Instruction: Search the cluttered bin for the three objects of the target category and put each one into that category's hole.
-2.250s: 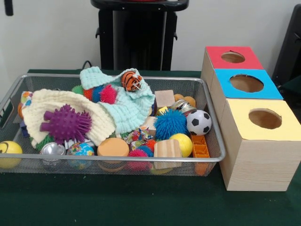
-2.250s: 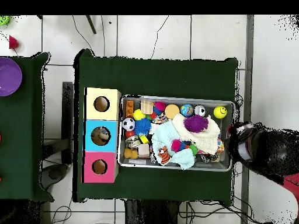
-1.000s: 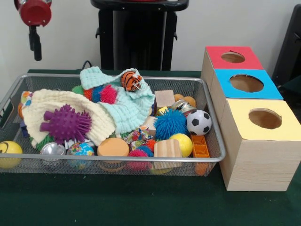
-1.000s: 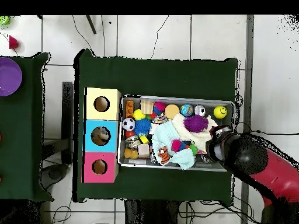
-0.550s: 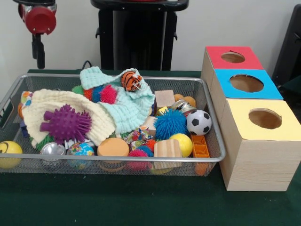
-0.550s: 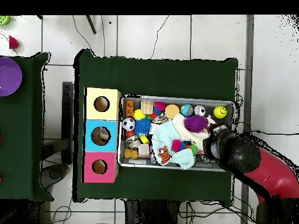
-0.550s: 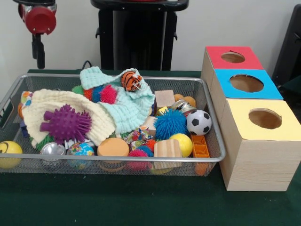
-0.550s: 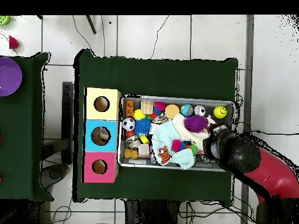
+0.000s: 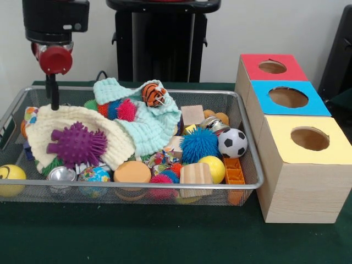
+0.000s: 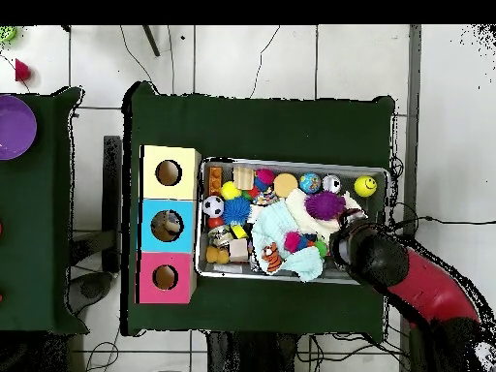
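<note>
A wire mesh bin [image 9: 250, 165] holds a heap of toys: a purple spiky ball [image 9: 77, 144] on a cream cloth [image 9: 113, 137], a mint cloth [image 9: 148, 124] with a tiger toy [image 9: 154, 94] on top, a blue spiky ball [image 9: 198, 144] and a soccer ball [image 9: 232, 143]. Beside the bin stand three boxes with round holes, topped red [image 9: 272, 67], blue [image 9: 288, 97] and yellow [image 9: 309, 138]. My gripper [image 9: 54, 102] hangs over the bin's left end, just above the cream cloth's back edge. The overhead view shows the gripper [image 10: 351, 244] at the bin's right end, with nothing held.
Along the bin's front lie a yellow smiley ball [image 9: 10, 179], a globe ball [image 9: 94, 176], an orange disc [image 9: 132, 172], a wooden piece [image 9: 196, 174] and a yellow ball [image 9: 213, 168]. Something brown lies inside the blue box's hole [image 10: 167, 226]. A purple bowl [image 10: 14, 126] sits on a side table.
The arm has swung in from outside the bin and dropped lower, now over the bin's end above the cream cloth. The toys have not moved.
</note>
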Available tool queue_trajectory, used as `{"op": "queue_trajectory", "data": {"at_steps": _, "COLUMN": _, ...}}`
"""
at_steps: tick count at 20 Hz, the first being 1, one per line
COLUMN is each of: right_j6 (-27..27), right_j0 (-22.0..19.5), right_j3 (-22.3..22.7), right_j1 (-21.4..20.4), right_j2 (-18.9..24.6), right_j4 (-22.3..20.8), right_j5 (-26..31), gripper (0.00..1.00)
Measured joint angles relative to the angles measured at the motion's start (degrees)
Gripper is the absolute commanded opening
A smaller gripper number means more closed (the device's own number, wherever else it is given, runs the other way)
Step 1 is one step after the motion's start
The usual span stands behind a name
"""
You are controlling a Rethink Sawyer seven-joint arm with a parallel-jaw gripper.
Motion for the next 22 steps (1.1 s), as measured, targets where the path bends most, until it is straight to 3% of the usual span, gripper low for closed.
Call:
{"op": "queue_trajectory", "data": {"at_steps": 11, "right_j6": 0.0, "right_j0": -0.4, "right_j3": 3.6, "right_j1": 4.1, "right_j2": -0.2, "right_j4": 0.0, "right_j5": 0.0, "gripper": 1.00}}
{"op": "queue_trajectory", "data": {"at_steps": 22, "right_j6": 0.0, "right_j0": -1.2, "right_j3": 3.7, "right_j1": 11.0, "right_j2": -0.2, "right_j4": 0.1, "right_j5": -3.4, "gripper": 1.00}}
